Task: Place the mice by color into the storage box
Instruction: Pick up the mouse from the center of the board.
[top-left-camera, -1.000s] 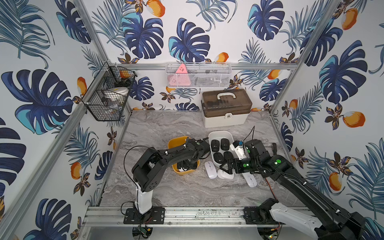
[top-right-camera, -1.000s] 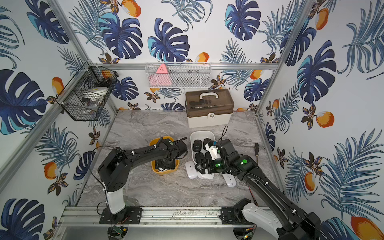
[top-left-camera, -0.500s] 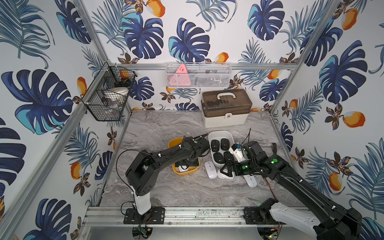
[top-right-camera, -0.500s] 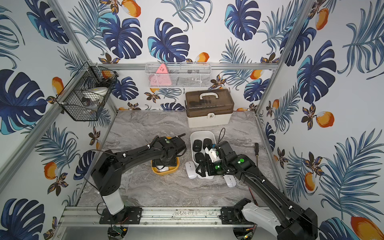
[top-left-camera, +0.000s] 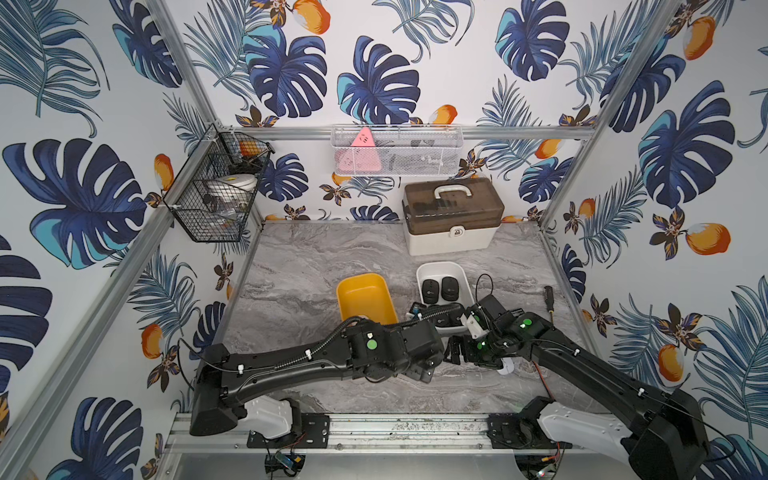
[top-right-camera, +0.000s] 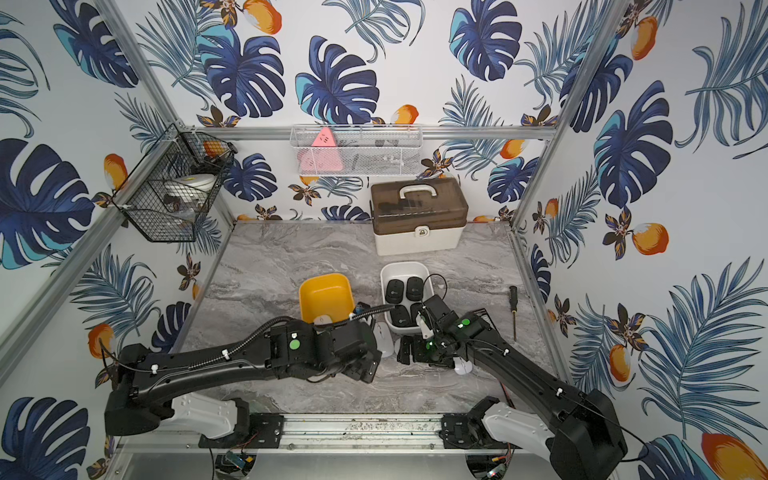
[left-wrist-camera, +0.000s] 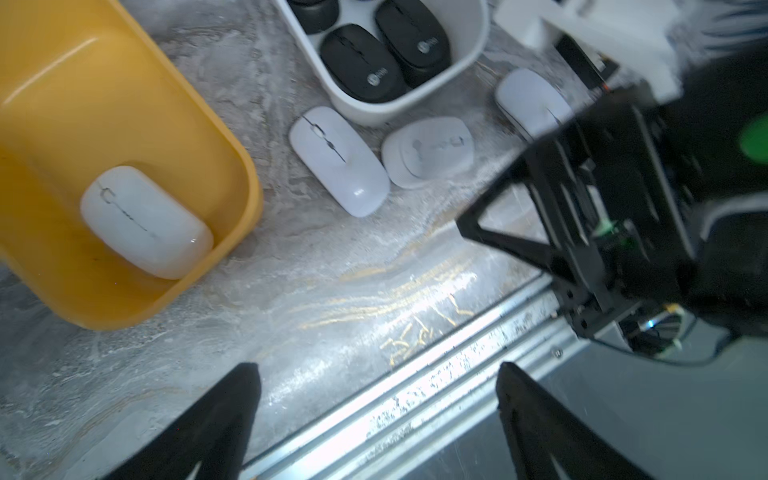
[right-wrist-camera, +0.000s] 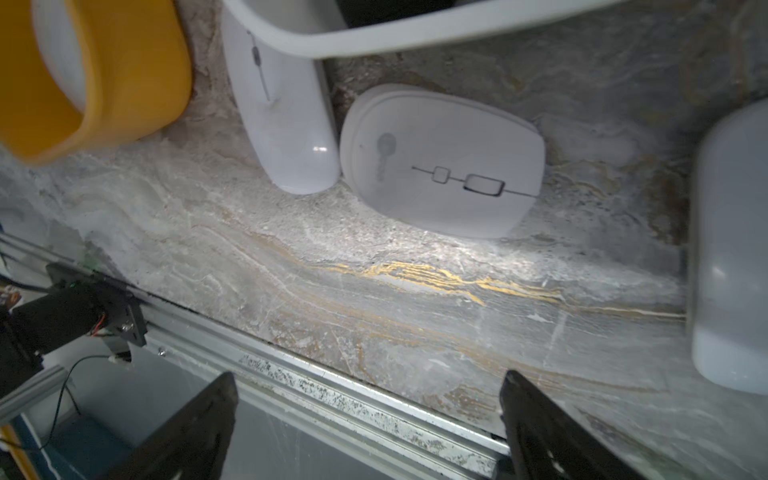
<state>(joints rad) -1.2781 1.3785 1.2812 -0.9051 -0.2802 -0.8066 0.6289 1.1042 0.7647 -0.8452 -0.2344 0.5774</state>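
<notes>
Grey marble tabletop (top-left-camera: 316, 266) fills the lower centre in both top views. On it a yellow bin (top-left-camera: 357, 291) holds one white mouse (left-wrist-camera: 145, 222), a white bin (top-right-camera: 405, 268) holds four black mice (top-right-camera: 395, 291), and three white mice (left-wrist-camera: 338, 160) lie loose just below it. Both the left gripper (left-wrist-camera: 376, 370) and the right gripper (right-wrist-camera: 369, 376) gape wide, holding nothing.

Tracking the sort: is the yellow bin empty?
No, a white mouse lies inside the yellow bin in the left wrist view.
</notes>
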